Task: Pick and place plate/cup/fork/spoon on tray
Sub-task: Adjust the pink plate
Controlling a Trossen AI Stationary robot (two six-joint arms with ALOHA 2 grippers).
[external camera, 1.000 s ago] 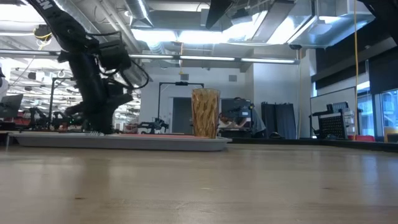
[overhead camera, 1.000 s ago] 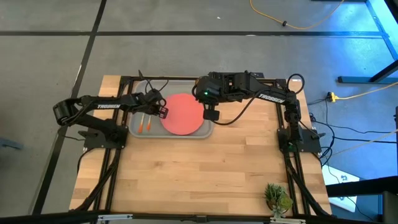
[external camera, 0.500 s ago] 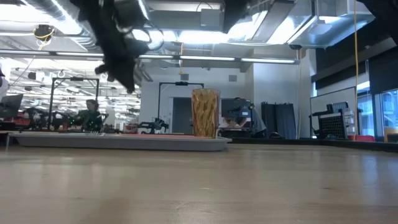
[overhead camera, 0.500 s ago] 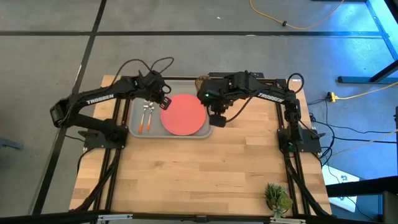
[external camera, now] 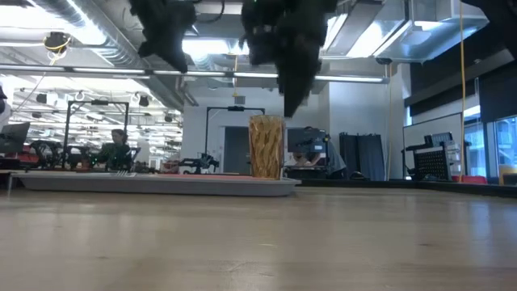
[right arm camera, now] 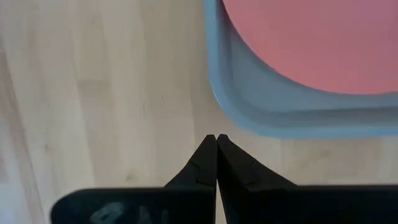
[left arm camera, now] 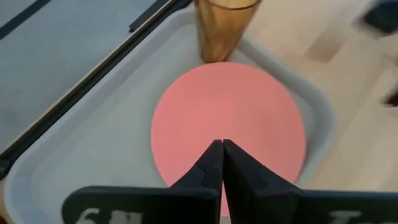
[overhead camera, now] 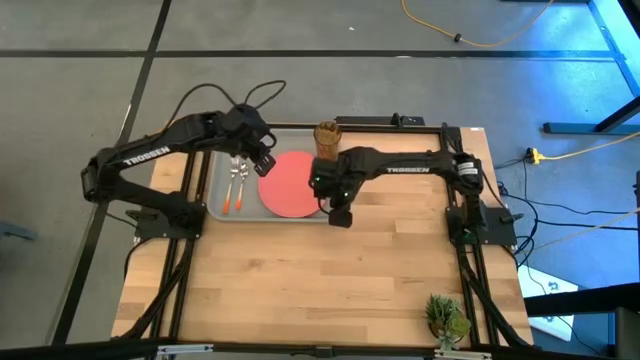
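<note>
You see the amber ribbed cup (external camera: pixel 266 146) standing upright on the grey tray (external camera: pixel 161 185), at its right end. Two dark arms hang above, one in front of the cup.

"TROSSEN", faintly, on left arm (overhead camera: pixel 145 153).

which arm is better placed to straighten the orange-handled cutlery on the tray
Left, probably: the left claw hangs over the grey plastic tray beside the orange-handled silver cutlery; the right claw is past the round coral plate, off the tray.
</note>
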